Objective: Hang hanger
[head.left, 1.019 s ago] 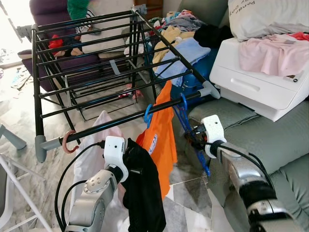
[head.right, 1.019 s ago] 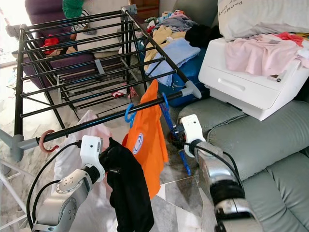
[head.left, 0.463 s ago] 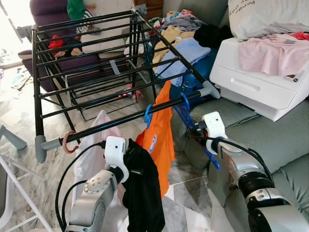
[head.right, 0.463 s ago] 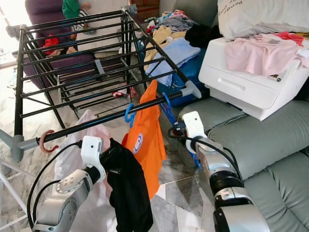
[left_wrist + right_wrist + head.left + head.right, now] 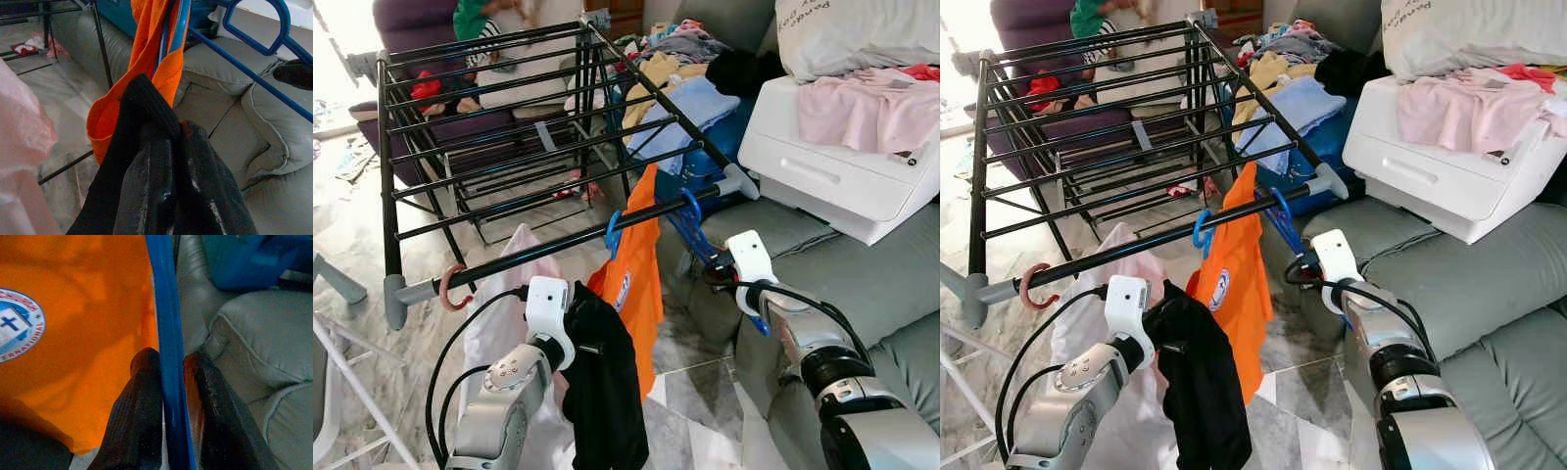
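A bare blue hanger [image 5: 703, 245] has its hook [image 5: 688, 205] over the front bar [image 5: 548, 249] of the black drying rack, near the bar's right end. My right gripper [image 5: 715, 268] is shut on the hanger's arm; in the right wrist view the fingers [image 5: 145, 382] pinch the blue bar [image 5: 166, 333]. Beside it an orange shirt [image 5: 632, 284] hangs from another blue hanger [image 5: 613, 233]. My left gripper [image 5: 175, 147] is shut on a black garment [image 5: 607, 392] that hangs below the bar. A pink hook [image 5: 446, 288] carries a pale garment [image 5: 504, 308] further left.
The grey sofa [image 5: 862, 284] is close on the right, with a white box [image 5: 832, 166] and pink clothes [image 5: 862, 103] on it. Clothes are heaped behind the rack [image 5: 666, 78]. A person in green [image 5: 475, 15] is at the rack's far end. Marble floor [image 5: 352, 235] lies underneath.
My right gripper has moved a little right and towards the sofa, swinging the blue hanger's lower end outward while its hook stays on the bar. The left arm has not moved.
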